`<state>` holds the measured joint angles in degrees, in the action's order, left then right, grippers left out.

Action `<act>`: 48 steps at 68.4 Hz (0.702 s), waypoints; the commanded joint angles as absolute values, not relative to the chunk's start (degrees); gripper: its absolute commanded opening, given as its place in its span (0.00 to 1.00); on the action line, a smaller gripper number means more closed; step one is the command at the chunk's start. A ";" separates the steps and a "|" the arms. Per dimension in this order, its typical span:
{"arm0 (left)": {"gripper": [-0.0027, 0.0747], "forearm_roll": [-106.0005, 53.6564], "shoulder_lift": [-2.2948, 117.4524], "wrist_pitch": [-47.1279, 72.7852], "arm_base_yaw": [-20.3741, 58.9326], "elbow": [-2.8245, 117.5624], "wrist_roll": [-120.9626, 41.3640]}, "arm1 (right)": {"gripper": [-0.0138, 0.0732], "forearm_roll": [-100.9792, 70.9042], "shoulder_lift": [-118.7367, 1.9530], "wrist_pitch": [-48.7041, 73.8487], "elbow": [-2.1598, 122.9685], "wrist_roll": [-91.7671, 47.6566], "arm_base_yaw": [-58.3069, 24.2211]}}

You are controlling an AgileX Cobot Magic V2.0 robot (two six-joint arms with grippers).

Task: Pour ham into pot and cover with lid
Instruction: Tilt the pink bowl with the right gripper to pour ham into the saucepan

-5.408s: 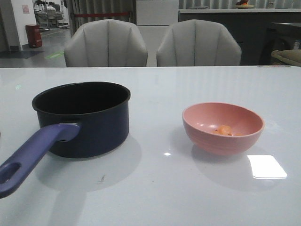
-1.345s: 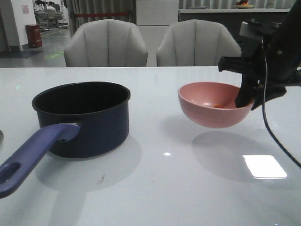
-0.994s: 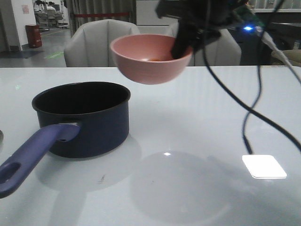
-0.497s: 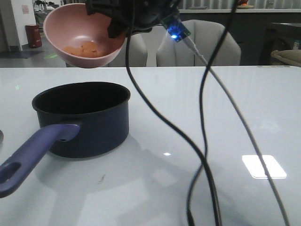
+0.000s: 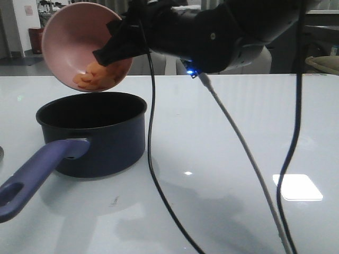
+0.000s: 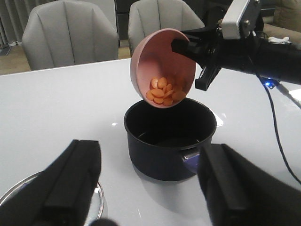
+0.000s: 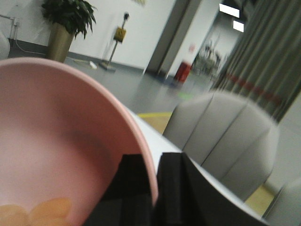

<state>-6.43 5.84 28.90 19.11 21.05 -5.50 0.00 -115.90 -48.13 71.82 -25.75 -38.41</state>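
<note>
Right gripper [image 5: 114, 45] — clamped on pink bowl [image 5: 79, 42] rim, now tipped steeper than before; ham [image 5: 95, 78] slid to the low lip, above the pot [image 5: 95, 132] — pour imminent.

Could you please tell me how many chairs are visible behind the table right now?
2. One chair stands behind the table's far edge, and the other chair stands beside it, partly hidden by the tilted bowl. More may be hidden.
</note>
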 commanded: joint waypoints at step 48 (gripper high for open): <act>0.67 -6.88 6.52 24.33 19.56 22.56 -5.45 | 0.31 -8.18 -117.96 -72.73 72.99 -42.15 -41.60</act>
<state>-6.43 5.84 28.90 19.11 21.05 -5.50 -2.32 -122.94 -64.14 71.61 -58.03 -41.75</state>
